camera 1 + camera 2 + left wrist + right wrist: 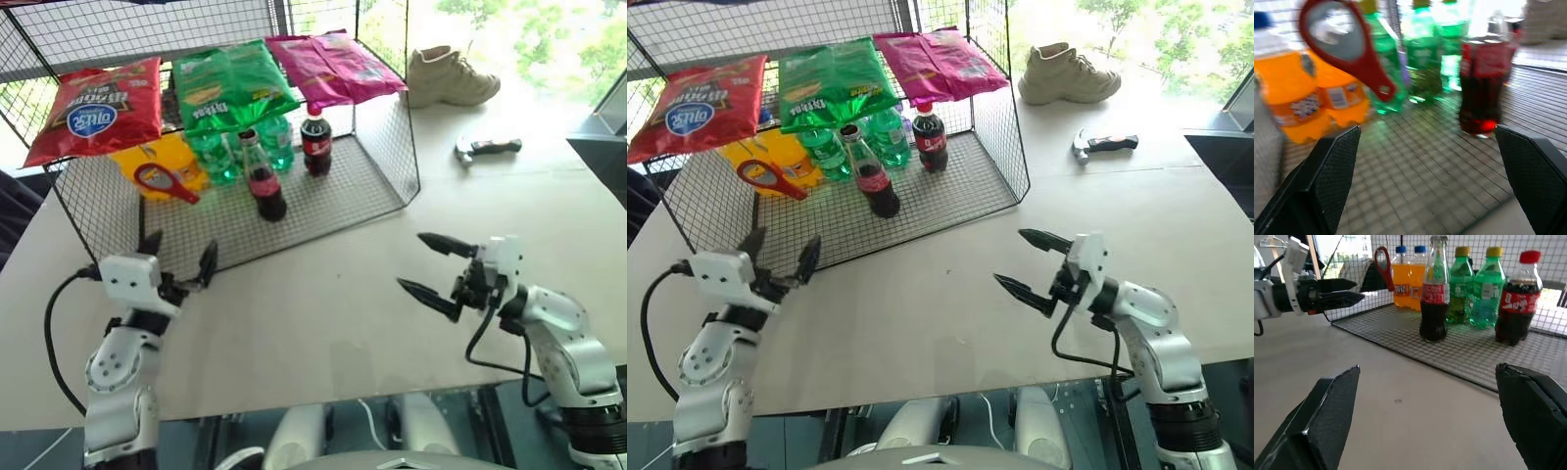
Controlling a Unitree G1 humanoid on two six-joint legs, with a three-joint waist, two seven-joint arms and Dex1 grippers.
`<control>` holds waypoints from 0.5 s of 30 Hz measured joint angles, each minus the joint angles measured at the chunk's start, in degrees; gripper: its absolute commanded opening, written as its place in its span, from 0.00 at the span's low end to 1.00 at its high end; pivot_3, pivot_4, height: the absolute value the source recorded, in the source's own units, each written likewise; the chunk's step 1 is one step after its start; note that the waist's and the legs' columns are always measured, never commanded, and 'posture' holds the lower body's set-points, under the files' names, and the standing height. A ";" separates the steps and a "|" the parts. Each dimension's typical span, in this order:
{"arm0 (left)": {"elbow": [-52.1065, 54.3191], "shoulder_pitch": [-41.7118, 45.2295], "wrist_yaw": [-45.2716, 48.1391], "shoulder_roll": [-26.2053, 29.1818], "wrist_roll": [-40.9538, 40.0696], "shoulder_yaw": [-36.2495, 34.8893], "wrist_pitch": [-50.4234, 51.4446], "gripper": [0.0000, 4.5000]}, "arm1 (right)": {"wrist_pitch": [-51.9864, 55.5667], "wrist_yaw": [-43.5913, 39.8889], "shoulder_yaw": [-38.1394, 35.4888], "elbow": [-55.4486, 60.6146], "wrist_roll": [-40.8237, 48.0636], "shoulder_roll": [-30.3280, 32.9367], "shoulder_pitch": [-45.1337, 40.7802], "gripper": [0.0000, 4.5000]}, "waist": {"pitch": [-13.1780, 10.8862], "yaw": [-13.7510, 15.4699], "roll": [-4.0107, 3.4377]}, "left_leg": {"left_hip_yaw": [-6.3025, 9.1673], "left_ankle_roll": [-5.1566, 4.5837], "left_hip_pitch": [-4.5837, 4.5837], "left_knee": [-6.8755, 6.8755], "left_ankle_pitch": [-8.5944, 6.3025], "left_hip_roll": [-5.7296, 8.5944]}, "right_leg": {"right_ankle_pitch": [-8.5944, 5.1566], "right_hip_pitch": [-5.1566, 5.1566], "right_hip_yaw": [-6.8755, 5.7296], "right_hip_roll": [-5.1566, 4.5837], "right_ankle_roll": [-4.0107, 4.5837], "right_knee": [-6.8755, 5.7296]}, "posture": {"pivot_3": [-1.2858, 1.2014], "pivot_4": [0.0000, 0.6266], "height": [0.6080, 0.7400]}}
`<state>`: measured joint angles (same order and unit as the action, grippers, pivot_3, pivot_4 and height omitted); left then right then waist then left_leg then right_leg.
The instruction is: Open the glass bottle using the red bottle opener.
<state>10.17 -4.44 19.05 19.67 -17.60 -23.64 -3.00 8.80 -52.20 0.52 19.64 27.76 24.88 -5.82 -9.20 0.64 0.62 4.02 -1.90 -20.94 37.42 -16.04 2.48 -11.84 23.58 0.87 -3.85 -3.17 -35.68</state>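
Inside, the wire rack [392, 186] on the table [323, 323] held everything of the task. On its top shelf lay three snack bags: a red bag [96, 108] at the left, a green bag [230, 86] in the middle and a pink bag [333, 67] at the right. Below, on the mesh floor, orange bottles [1408, 278] stood at the back left, and the opener [165, 183] hung in front of them, its round head uppermost and its handle slanting down. Next came green bottles [1476, 286] along the back, with the glass bottle [263, 181] upright in front of them, dark liquid in it and nothing touching it. Just to its right stood a plastic cola bottle [315, 143] with a red cap. Outside the rack, the left gripper [179, 259] hovered near the front edge of the mesh with its fingers spread wide and empty. To the right, over bare table, the right gripper [425, 266] was likewise wide apart, gripping nothing. Farther back on the right lay a shoe [449, 78] and a small hammer [487, 149].
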 measured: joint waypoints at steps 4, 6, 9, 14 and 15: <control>-1.76 3.44 -4.95 -0.23 1.10 -1.15 0.08 1.00 | 3.07 4.28 1.51 3.46 -0.02 -1.49 -2.45 0.99 | 0.02 0.08 0.03 | 0.12 0.06 -0.03 0.00 0.03 0.12 | 0.00 0.01 -0.07 -0.09 0.00 -0.02 | 0.52 0.24 1.00; -3.36 5.54 -7.04 -0.26 1.97 -1.33 0.05 1.00 | 4.73 6.33 2.64 4.68 -0.13 -2.23 -3.55 0.99 | 0.02 0.10 0.04 | 0.18 0.06 -0.04 0.00 0.03 0.15 | 0.00 0.01 -0.12 -0.09 0.00 -0.05 | 0.52 0.24 1.00; -6.03 9.09 -9.95 -0.18 3.18 -1.49 -0.37 1.00 | 6.21 8.62 4.64 6.91 -0.87 -2.61 -4.60 0.99 | 0.04 0.01 0.07 | 0.22 0.25 -0.04 0.00 0.15 0.15 | 0.00 0.03 -0.14 -0.08 0.00 -0.10 | 0.52 0.24 1.00; -9.80 13.35 -11.92 0.50 4.00 -1.78 -1.49 1.00 | 9.92 13.47 6.01 9.07 -3.31 -2.67 -6.43 0.99 | 0.05 -0.08 0.09 | 0.22 0.28 -0.07 0.00 0.17 0.19 | 0.01 0.10 -0.13 -0.08 0.00 -0.15 | 0.52 0.24 1.00; -10.16 13.68 -11.98 0.75 4.01 -1.81 -1.55 1.00 | 10.19 13.92 6.28 9.54 -3.50 -2.67 -6.73 0.99 | 0.05 -0.10 0.10 | 0.23 0.29 -0.07 -0.01 0.17 0.19 | 0.01 0.11 -0.13 -0.07 0.00 -0.15 | 0.52 0.24 1.00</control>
<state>0.01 9.24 7.07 20.42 -13.59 -25.45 -4.55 18.99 -38.28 6.81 29.18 24.26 22.21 -12.56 -9.15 0.55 0.72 4.25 -1.61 -21.01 37.42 -15.87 2.67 -11.83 23.69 0.73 -3.92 -3.17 -35.82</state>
